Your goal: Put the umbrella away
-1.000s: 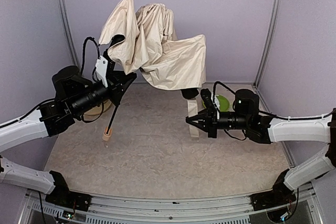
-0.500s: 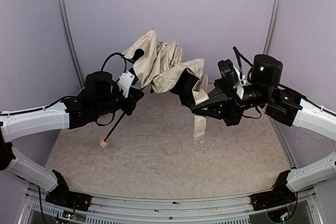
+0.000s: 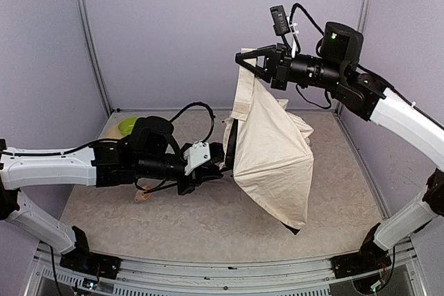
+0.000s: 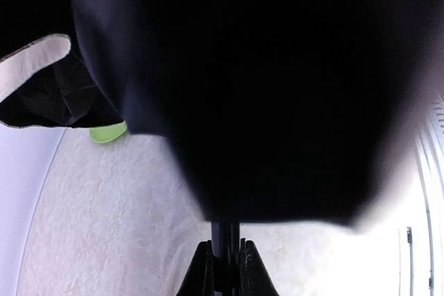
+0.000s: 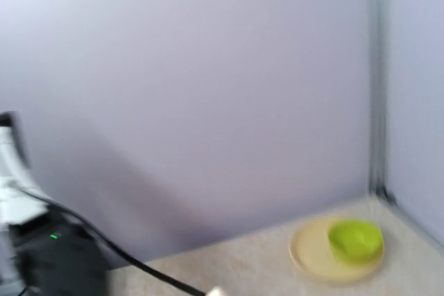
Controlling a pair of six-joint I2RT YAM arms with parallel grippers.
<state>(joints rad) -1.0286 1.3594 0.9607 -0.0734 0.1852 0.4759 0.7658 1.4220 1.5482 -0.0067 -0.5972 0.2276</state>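
Observation:
The umbrella hangs over the middle right of the table, its cream canopy draped down to a point near the front. My left gripper reaches in low from the left and is shut on the thin black shaft. In the left wrist view the gripper pinches that shaft, and the black underside fills the frame. My right gripper is held high and is shut on the canopy's top edge. Its fingers are out of the right wrist view. A pale knob handle peeks out under the left arm.
A green bowl sits on a beige plate at the table's back left corner, also visible as the bowl in the right wrist view. Purple walls close in the back and both sides.
The left arm dropped low and swung right with the shaft. The right arm rose high with the canopy edge, and the fabric now hangs stretched downward instead of bunched at the back.

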